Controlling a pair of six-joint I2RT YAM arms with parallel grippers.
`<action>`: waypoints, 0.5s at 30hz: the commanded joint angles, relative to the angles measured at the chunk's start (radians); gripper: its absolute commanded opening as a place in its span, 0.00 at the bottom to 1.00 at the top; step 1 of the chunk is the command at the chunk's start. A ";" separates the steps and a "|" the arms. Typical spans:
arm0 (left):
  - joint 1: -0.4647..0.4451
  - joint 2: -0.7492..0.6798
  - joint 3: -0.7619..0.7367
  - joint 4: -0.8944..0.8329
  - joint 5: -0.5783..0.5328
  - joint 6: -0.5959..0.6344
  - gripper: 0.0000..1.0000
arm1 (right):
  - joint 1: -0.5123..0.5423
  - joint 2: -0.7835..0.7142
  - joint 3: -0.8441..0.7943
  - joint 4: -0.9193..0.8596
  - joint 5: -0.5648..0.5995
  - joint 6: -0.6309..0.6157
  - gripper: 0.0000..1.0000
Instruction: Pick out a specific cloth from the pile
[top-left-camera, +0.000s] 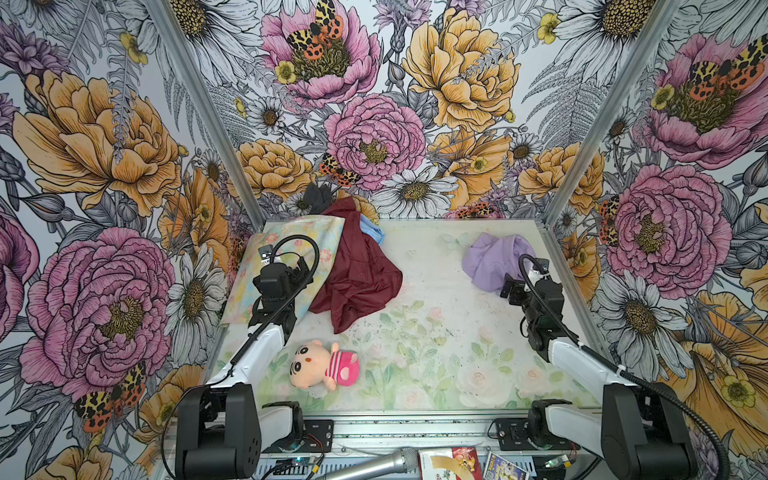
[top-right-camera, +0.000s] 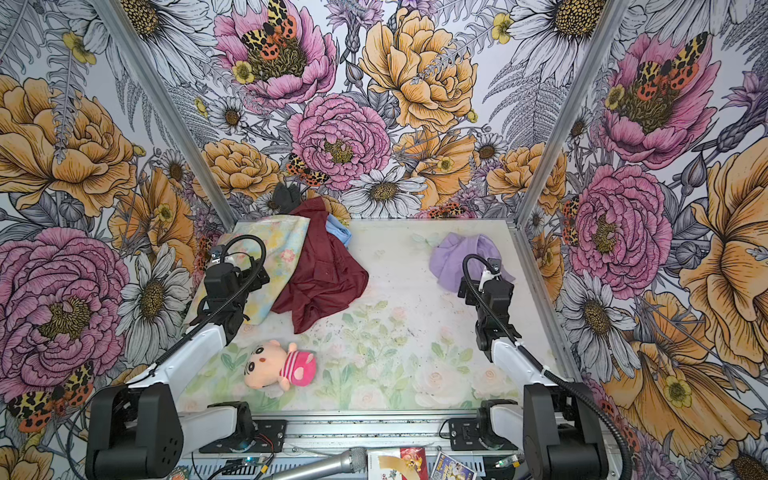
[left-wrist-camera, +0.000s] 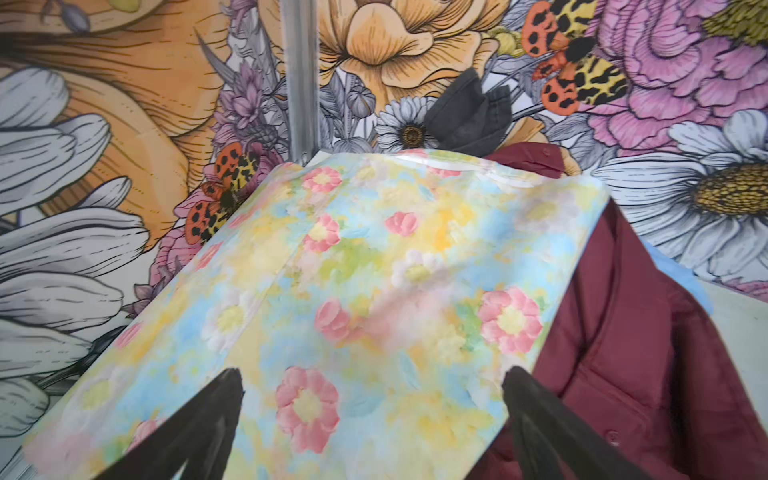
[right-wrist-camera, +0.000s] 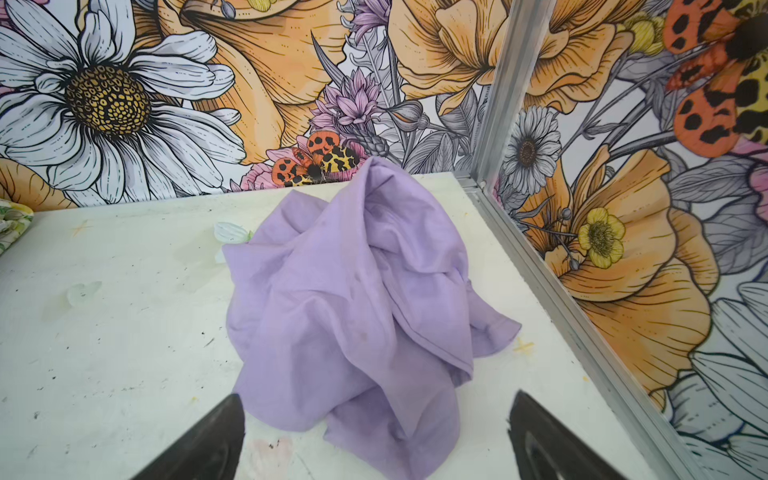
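The cloth (top-left-camera: 490, 259) (top-right-camera: 455, 257) (right-wrist-camera: 353, 299), pale lavender and crumpled, lies alone on the tabletop at the back right, near the corner post. My right gripper (top-left-camera: 512, 286) (right-wrist-camera: 376, 397) is open just in front of it, its fingers raised above the near edge and holding nothing. The pile sits at the back left: a maroon cloth (top-left-camera: 357, 274) (left-wrist-camera: 623, 340), a floral sheet (top-left-camera: 320, 237) (left-wrist-camera: 374, 270), a light blue cloth (top-left-camera: 372, 232) and a dark grey cloth (top-left-camera: 318, 197). My left gripper (top-left-camera: 300, 268) (left-wrist-camera: 372, 374) hangs open over the floral sheet.
A pink-striped plush doll (top-left-camera: 324, 365) lies at the front left of the flower-printed table (top-left-camera: 436, 340). Flowered walls and metal corner posts (right-wrist-camera: 494, 104) close in the back and sides. A microphone (top-left-camera: 374, 465) and cards lie below the front rail.
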 joint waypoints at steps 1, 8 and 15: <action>0.015 0.016 -0.055 0.126 -0.008 0.036 0.99 | -0.014 0.036 -0.035 0.177 -0.020 -0.014 1.00; 0.017 0.131 -0.141 0.337 -0.005 0.058 0.99 | -0.035 0.129 -0.103 0.368 -0.034 -0.010 0.99; 0.014 0.202 -0.187 0.528 0.099 0.084 0.99 | -0.043 0.262 -0.147 0.586 -0.031 -0.017 1.00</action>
